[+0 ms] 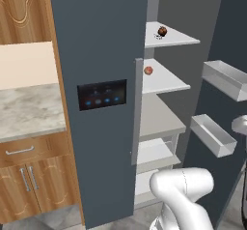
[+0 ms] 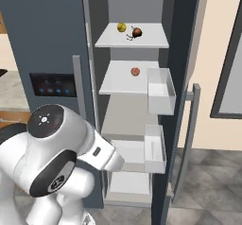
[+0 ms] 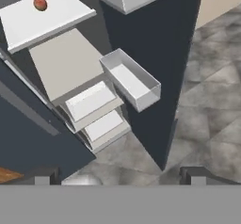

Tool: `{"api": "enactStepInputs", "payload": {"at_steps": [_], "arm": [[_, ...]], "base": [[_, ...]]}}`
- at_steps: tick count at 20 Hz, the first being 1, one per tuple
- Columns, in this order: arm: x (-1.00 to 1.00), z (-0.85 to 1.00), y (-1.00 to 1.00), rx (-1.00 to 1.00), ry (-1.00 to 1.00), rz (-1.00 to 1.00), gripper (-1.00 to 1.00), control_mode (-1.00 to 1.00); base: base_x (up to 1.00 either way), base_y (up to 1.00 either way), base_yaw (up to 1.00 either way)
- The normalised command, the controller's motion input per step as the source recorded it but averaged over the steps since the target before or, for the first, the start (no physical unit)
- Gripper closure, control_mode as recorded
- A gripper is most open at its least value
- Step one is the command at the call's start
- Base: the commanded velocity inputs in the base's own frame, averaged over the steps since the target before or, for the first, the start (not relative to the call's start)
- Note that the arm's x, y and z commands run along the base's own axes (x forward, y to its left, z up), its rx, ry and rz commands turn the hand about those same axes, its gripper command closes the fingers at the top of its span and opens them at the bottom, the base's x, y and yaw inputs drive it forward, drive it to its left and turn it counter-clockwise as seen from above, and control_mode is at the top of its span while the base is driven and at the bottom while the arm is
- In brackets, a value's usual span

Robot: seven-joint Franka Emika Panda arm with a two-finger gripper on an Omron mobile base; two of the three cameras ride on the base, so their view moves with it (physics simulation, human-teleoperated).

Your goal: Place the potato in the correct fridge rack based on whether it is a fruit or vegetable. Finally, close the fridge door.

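Note:
The potato [image 1: 162,31] [image 2: 137,32] lies on the top fridge rack [image 1: 179,38] [image 2: 147,41], beside a small yellow ball [image 2: 122,27]. The rack below [image 1: 166,81] [image 2: 118,83] [image 3: 54,18] carries a brighter orange-red ball [image 1: 148,70] [image 2: 135,71] [image 3: 40,4]. The fridge door [image 1: 231,26] [image 2: 182,49] [image 3: 155,44] stands wide open to the right, its bar handle [image 2: 190,134] facing outward. My gripper [image 3: 120,178] is open and empty, raised in front of the fridge, looking down past the lower racks to the floor.
Two translucent bins [image 1: 226,78] [image 1: 212,135] [image 3: 132,79] stick out from the open door's inside. The matching shut door with the black display panel [image 1: 102,94] [image 2: 52,85] is to the left. A marble counter [image 1: 24,109] over wooden cabinets [image 1: 29,178] lies further left.

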Motion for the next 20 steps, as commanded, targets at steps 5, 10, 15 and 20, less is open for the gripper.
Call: {"api": "enactStepInputs", "payload": {"at_steps": [5, 10, 15, 20], "arm": [[-0.96, 0.0, -1.0, 0.12, 0.0, -0.07, -1.0, -1.0], [-0.14, 0.0, -1.0, 0.11, 0.0, -0.1, -1.0, -1.0], [0.69, -0.03, -1.0, 0.01, -0.01, 0.01, -1.0, -1.0], [0.84, -0.31, -1.0, 0.0, -0.08, 0.2, -1.0, -1.0]], "base": [[0.0, 0.0, 0.0], [0.0, 0.0, 0.0], [0.0, 0.0, 0.0], [0.0, 0.0, 0.0]]}}
